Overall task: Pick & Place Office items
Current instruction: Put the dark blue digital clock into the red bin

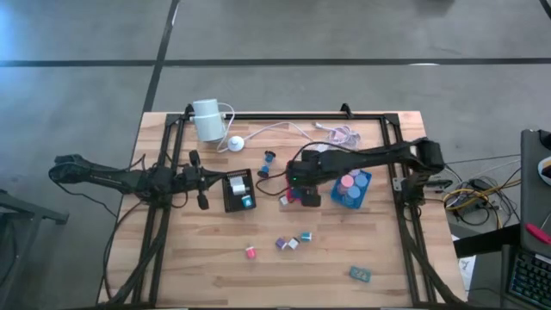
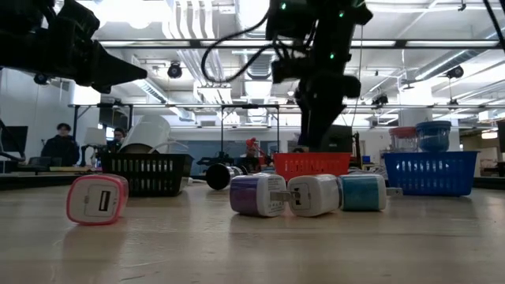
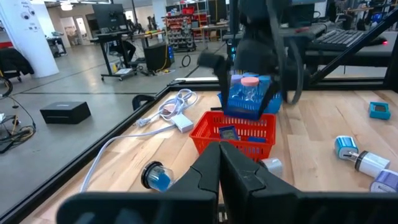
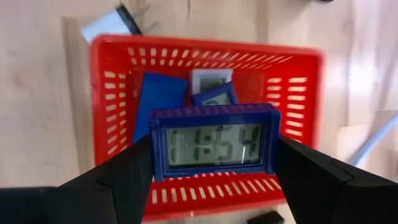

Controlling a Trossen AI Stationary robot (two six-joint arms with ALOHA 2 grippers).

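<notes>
We see the right hand [image 4: 214, 163] clamping a small blue digital clock [image 4: 214, 142] above the red plastic basket [image 4: 298, 93]; left hand [image 3: 221, 163] closed, empty.

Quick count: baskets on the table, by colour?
Black basket: 1
Red basket: 1
Blue basket: 1
Total: 3
</notes>
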